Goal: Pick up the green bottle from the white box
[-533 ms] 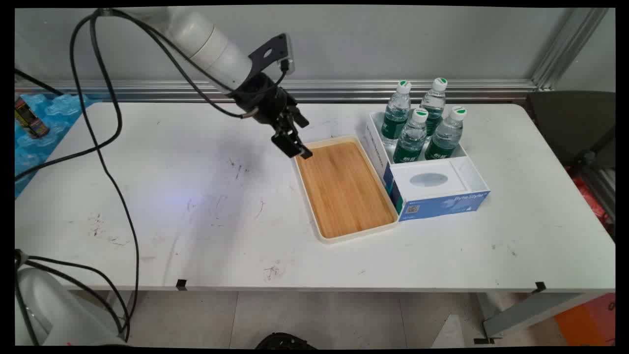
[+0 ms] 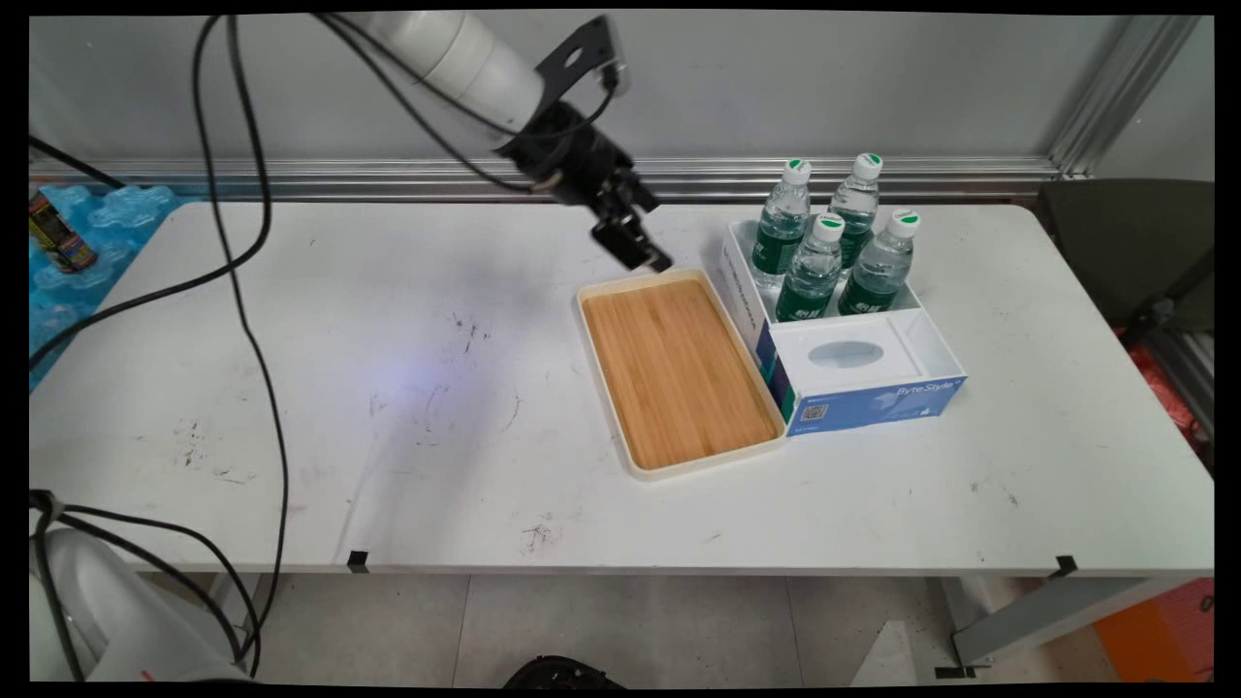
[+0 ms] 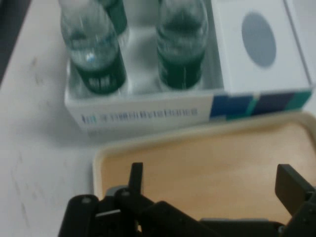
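Overhead, fingers [image 3: 207, 180] spread wide, empty, above wooden tray [image 2: 679, 373], scuffed white table [image 2: 291, 388], grey wall [image 2: 873, 87].

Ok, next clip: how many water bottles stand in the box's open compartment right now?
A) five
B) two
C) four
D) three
C: the main view shows four white-capped water bottles standing upright together in the far compartment of the blue-and-white box, beside the wooden tray.

Spray can [image 2: 58, 233], probably, on blue packaging [image 2: 97, 223].
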Motion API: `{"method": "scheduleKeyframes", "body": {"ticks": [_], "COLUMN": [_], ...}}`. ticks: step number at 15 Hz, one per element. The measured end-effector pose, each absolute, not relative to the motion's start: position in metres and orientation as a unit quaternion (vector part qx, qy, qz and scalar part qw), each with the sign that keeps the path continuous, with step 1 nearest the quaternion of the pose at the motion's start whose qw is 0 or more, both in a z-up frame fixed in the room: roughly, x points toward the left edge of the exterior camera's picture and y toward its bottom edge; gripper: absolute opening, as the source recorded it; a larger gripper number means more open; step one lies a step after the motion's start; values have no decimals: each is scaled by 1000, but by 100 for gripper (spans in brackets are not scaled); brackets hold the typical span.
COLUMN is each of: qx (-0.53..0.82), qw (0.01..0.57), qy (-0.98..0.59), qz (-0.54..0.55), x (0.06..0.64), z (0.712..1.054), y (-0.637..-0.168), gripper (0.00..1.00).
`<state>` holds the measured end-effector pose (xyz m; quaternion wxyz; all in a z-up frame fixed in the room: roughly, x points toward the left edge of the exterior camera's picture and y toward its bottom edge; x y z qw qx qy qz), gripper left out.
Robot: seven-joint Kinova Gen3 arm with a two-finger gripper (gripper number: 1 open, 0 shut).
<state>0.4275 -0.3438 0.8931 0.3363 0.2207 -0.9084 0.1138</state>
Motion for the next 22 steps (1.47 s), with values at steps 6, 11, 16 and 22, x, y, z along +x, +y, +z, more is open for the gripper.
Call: {"method": "scheduleKeyframes", "body": {"ticks": [6,11,16,22], "qx": [216,209,205,204], "qw": [387,410,424,430], "qy": [-887,-876,-870,-867], "qz": [133,142,146,148], "x": [389,360,337,321], "z": [901,883,859,831], "y": [-373,-391,-404,-415], "gripper": [100,100,100,100]}}
